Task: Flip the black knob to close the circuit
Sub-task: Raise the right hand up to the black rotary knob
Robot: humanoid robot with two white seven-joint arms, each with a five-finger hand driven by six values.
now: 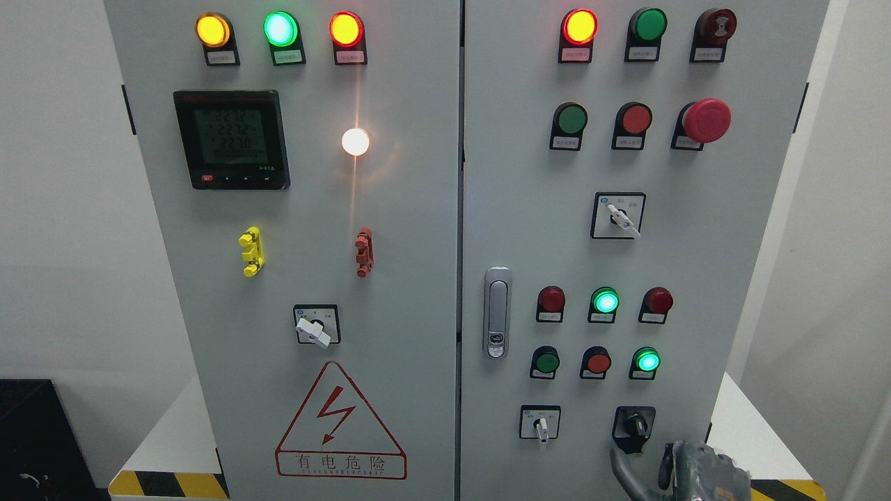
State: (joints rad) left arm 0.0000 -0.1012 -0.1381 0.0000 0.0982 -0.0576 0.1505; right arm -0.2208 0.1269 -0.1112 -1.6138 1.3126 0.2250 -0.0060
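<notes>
Two grey cabinet doors (390, 209) filling the view, standing on a white bench (167, 445) with a yellow-and-black hazard stripe (167, 485) along its front edge; pale walls behind on both sides, a dark box (35, 438) at lower left.

Right hand (703, 473) barely in view at the bottom edge, right of the middle, dark and grey, low against the right door; too little showing to tell how far the fingers are open or whether anything is held. A dark curved part just left of it, reaching up toward the knob plate.

Black knob (635, 422) on the right door, bottom row, on a black plate, just above that hand; contact not clear.

Beside the knob to the left, a white selector switch (540, 424). Above, two rows of small round buttons and lamps, two of them glowing green (605, 301). Higher still, another white selector (619, 217), a red mushroom button (706, 120), and a lit red lamp (580, 26). Silver door latch (496, 313) by the seam.

On the left door: a digital meter (232, 139), three lit lamps on top, a bright white light (356, 141), yellow (252, 251) and red (364, 251) clips, a white switch (314, 327), a red warning triangle (340, 421).
</notes>
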